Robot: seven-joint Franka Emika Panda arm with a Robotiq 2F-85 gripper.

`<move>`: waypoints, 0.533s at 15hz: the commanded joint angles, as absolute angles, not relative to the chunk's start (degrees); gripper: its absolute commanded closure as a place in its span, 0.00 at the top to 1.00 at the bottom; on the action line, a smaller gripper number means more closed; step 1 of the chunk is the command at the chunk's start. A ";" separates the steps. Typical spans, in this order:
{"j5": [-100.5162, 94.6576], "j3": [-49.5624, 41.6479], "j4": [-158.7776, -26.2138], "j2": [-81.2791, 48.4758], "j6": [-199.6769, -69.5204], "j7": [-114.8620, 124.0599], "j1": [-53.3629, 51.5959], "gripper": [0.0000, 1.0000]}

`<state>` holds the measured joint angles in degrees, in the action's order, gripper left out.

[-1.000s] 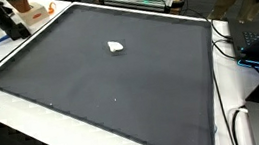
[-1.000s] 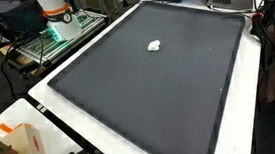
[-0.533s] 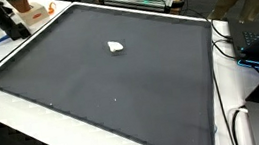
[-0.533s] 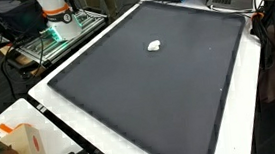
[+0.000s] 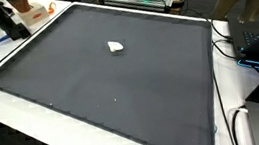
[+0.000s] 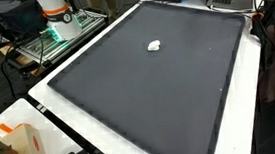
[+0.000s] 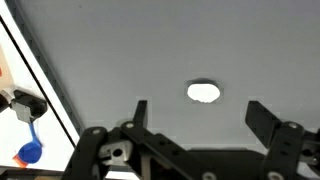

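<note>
A small white crumpled lump [image 5: 116, 47] [image 6: 155, 45] lies on a large dark grey mat [image 5: 132, 92] [image 6: 168, 84], towards the mat's far half in both exterior views. In the wrist view the white lump [image 7: 203, 92] appears as a pale oval on the mat, just beyond the gap between the two black fingers. My gripper [image 7: 199, 106] hangs well above the mat, open, with nothing between its fingers. The gripper itself is outside both exterior views; only the arm's white and orange base [image 6: 56, 14] shows beside the table.
The mat sits on a white table [image 5: 45, 119] [image 6: 113, 139]. An orange-and-white box [image 6: 23, 147] [image 5: 28, 7] and a black stand [image 5: 2, 21] are at one corner. Cables [image 5: 225, 45] and electronics line the far side. A blue object [image 7: 28, 153] lies off the mat edge.
</note>
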<state>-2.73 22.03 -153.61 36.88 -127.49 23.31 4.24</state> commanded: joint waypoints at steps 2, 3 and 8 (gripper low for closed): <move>-2.53 14.52 -144.40 33.39 -115.39 15.06 -0.35 1.00; -1.87 12.79 -142.11 32.59 -113.46 12.12 -1.42 1.00; -3.04 11.03 -140.10 32.79 -113.58 11.40 -2.24 1.00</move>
